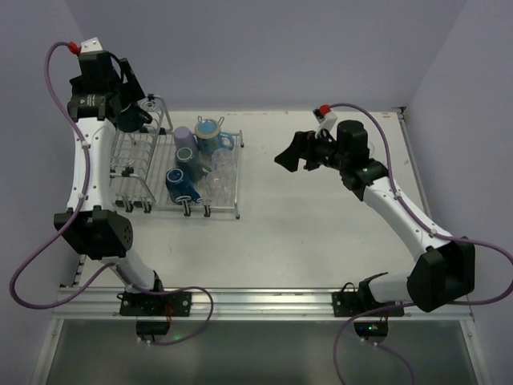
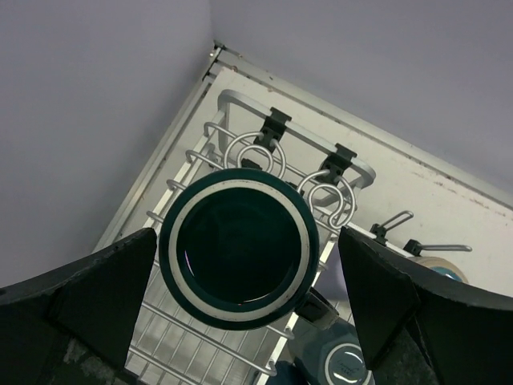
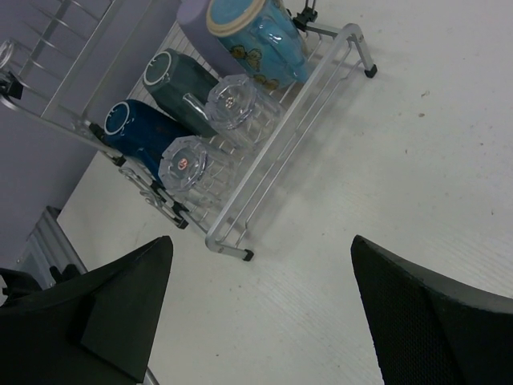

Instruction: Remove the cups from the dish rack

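The unloading is judged barely begun: every cup seen but one glass is at the rack [image 1: 231, 196]. The left hand [image 2: 247, 233] is spread wide around a teal cup [image 2: 239, 247] at the rack's tall side. One finger [image 2: 104, 281] is just beside the cup's rim and the other is apart, so no grip is shown. On the rack's flat part lie a mug [image 3: 256, 36], a lavender cup [image 3: 196, 20], a blue cup [image 3: 132, 128], a second teal cup [image 3: 180, 84] and two glasses [image 3: 232, 100]. The right hand [image 1: 292, 156] is held open and empty over the counter [image 1: 321, 241], right of the rack.
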You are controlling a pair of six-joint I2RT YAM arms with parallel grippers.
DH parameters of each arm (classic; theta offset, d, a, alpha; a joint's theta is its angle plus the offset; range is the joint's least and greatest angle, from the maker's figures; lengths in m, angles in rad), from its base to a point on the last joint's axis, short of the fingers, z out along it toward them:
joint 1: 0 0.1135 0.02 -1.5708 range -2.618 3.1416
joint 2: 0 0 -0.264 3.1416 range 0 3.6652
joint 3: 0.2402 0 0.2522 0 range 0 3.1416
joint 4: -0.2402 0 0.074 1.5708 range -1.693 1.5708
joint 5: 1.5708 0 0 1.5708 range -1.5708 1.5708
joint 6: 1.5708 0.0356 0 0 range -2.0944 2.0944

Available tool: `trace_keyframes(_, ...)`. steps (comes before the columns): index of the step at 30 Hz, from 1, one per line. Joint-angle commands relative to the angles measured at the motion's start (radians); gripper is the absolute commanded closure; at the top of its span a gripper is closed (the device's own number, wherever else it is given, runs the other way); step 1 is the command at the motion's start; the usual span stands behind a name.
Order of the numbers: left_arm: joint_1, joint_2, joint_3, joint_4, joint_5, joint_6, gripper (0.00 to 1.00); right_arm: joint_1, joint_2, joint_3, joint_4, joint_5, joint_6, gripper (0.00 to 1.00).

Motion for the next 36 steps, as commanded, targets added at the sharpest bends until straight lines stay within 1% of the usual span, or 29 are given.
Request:
trace_keyframes(1, 0.003, 0.006, 0.022, -0.031, 0.060, 0.031, 0.00, 0.025, 0.018, 0.049, -0.005, -0.016, -0.038, 0.05)
trace_keyframes(5, 0.003, 0.040, 0.019, -0.037, 0.063, 0.047, 0.00, 0.043, 0.022, 0.057, -0.012, -0.015, -0.049, 0.05)
trace_keyframes(16, 0.003, 0.066, -0.026, 0.007, -0.009, 0.058, 0.00, 0.057, 0.022, 0.060, -0.025, 0.008, -0.065, 0.05)
trace_keyframes(21, 0.003, 0.061, -0.062, 0.036, 0.000, 0.058, 0.01, 0.059, 0.027, 0.060, -0.025, 0.013, -0.063, 0.04)
trace_keyframes(22, 0.002, 0.061, -0.069, 0.044, 0.005, 0.055, 0.03, 0.059, 0.028, 0.060, -0.024, 0.013, -0.062, 0.04)
trace_keyframes(23, 0.003, 0.055, -0.085, 0.050, 0.006, 0.053, 0.12, 0.059, 0.027, 0.060, -0.025, 0.013, -0.063, 0.04)
trace_keyframes(25, 0.003, 0.048, -0.101, 0.073, 0.008, 0.050, 0.24, 0.059, 0.024, 0.057, -0.022, 0.017, -0.060, 0.05)
trace_keyframes(26, 0.003, 0.035, -0.107, 0.078, 0.008, 0.048, 0.39, 0.059, 0.022, 0.057, -0.019, 0.019, -0.058, 0.05)
trace_keyframes(28, 0.003, 0.020, -0.115, 0.096, 0.003, 0.047, 0.48, 0.059, 0.021, 0.057, -0.018, 0.016, -0.054, 0.05)
trace_keyframes(29, 0.003, 0.002, -0.118, 0.102, 0.002, 0.045, 0.55, 0.059, 0.021, 0.057, -0.016, 0.016, -0.052, 0.05)
trace_keyframes(32, 0.003, -0.044, -0.125, 0.133, 0.003, 0.044, 0.66, 0.062, 0.024, 0.058, -0.012, 0.007, -0.031, 0.06)
trace_keyframes(36, 0.003, -0.113, -0.145, 0.171, 0.039, 0.025, 0.71, 0.073, 0.012, 0.051, 0.039, 0.011, 0.023, 0.06)
